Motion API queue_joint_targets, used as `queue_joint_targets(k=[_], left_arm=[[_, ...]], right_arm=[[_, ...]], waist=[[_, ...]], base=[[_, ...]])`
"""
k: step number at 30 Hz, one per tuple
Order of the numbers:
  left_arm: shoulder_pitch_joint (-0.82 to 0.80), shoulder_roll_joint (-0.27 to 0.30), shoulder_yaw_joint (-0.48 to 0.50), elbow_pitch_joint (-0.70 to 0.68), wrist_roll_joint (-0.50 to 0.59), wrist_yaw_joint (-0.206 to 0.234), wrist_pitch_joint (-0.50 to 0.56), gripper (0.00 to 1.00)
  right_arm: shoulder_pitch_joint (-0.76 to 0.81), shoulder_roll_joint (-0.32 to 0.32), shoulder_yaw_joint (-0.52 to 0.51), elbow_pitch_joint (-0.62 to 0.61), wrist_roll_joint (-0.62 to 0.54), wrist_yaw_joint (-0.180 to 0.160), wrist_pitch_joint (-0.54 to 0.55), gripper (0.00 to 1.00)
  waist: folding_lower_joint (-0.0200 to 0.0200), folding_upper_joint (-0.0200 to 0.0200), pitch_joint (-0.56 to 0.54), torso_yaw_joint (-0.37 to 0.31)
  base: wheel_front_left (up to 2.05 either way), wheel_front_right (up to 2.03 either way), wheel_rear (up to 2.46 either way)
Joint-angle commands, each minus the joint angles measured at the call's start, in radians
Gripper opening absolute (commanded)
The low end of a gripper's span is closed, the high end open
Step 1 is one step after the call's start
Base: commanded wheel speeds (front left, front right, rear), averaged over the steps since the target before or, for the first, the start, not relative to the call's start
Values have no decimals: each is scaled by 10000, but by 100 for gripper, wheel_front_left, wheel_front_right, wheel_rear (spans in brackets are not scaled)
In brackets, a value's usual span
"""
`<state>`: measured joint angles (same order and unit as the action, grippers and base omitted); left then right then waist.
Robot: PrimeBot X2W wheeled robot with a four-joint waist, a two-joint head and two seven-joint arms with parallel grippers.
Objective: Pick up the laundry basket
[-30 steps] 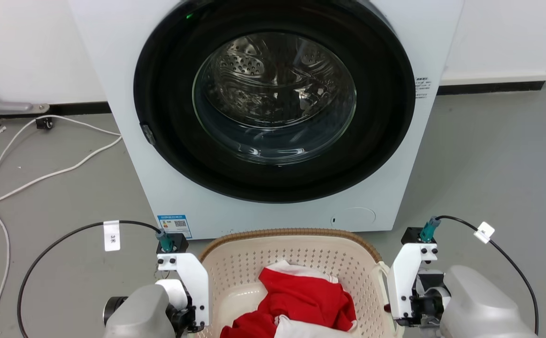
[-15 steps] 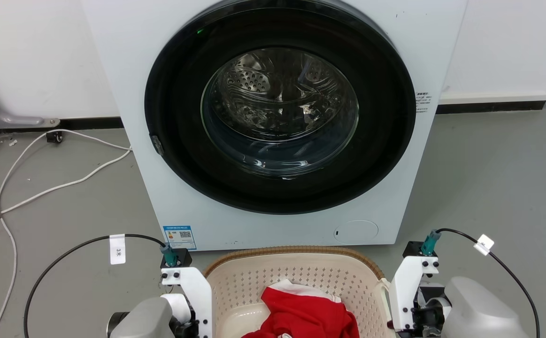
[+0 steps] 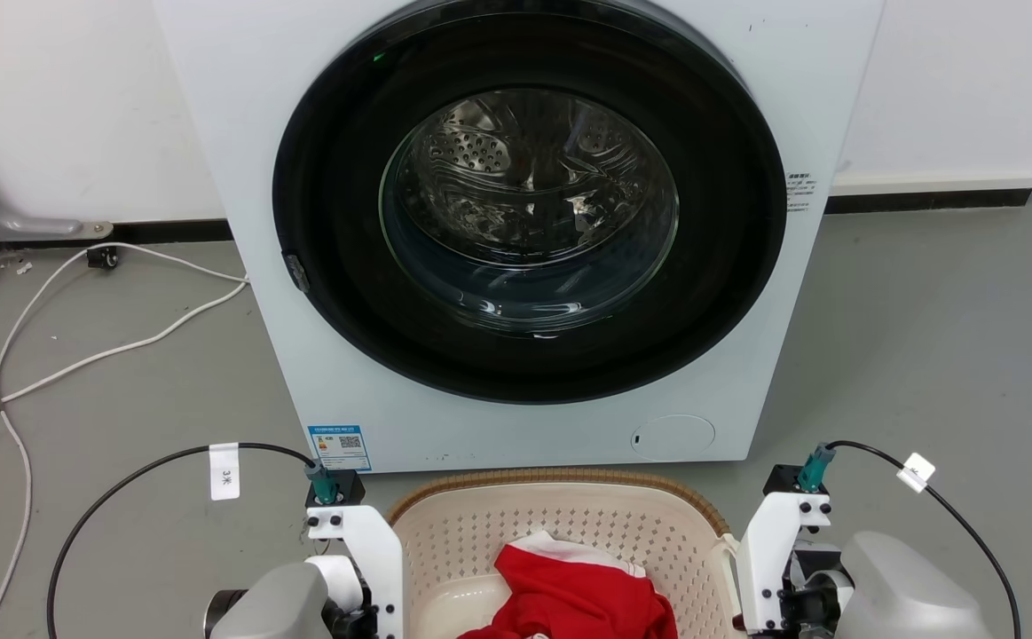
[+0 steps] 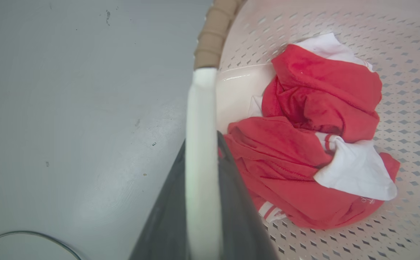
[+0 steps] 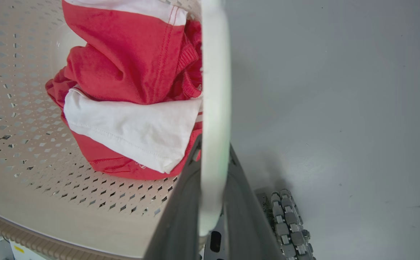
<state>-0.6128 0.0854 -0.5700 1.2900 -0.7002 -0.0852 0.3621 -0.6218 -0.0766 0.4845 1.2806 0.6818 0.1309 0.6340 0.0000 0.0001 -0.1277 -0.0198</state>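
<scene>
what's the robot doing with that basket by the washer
The robot is gripping the laundry basket from both sides, in front of the washing machine. The left gripper is shut on one white loop handle, the right gripper on the opposite handle. In the basket lie red and white clothes. Whether it has left the floor is not clear.

Laundry basket [image 3: 480, 532]: matt perforated plastic, woven-look rim. Clothes [image 4: 303, 144]: soft red-white cloth. Washer door [image 3: 516, 302]: glossy glass; drum [image 3: 471, 142] shiny metal.
</scene>
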Motion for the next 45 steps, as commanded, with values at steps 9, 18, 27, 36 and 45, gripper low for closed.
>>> queue_joint_targets(k=[9,18,27,36,45], left_arm=[[-41,46,-73,-12,-72,-46,-71,0],[-27,69,-164,-12,-115,-37,-84,0],[-68,65,-222,-12,-176,-43,-101,0],[-48,59,-270,-14,-245,-24,-111,0],[-55,70,-332,-14,-290,-36,-109,0]], right_arm=[[64,-23,84,48,72,-3,-91,0],[71,-20,123,63,114,-3,-144,0],[60,-14,173,78,178,-3,-151,0],[82,-31,195,83,198,-3,-176,0],[88,-6,217,85,210,-3,-181,0]], waist=[[0,-1,40,5],[0,-1,49,20],[0,-1,74,18],[0,-1,84,16],[0,-1,100,33]], base=[[0,0,0],[0,0,0],[0,0,0],[0,0,0],[0,0,0]])
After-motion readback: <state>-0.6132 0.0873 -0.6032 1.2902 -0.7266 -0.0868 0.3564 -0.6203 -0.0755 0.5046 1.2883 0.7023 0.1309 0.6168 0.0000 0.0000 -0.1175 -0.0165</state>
